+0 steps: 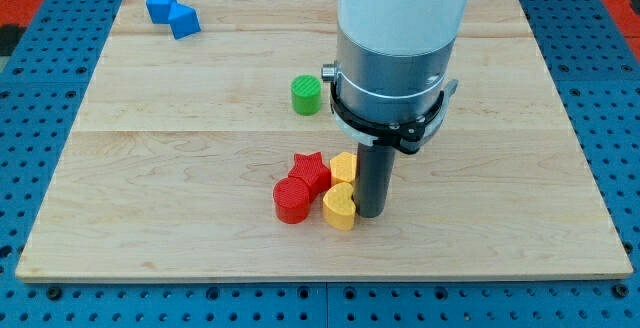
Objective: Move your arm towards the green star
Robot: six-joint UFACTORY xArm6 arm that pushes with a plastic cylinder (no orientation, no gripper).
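Tip: our tip (370, 214) is sitting just right of the yellow heart (340, 208), seemingly touching
Hand: none fitted; bare rod, nothing to spread or pinch
Green star: not showing; possibly hiding behind the arm
Risk: we are risking mistaking the green cylinder (307, 95) for it; sweeping leftward could be shoving the heart into the red cylinder (311, 169)

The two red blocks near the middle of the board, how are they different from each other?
The red star has points, while the red cylinder is round with a flat circular top. The red star lies nearer the view's top and touches the yellow block on its right; the red cylinder sits lower left, beside the yellow heart. They share the same red colour, look similar in size, and touch each other. My tip is right of both.
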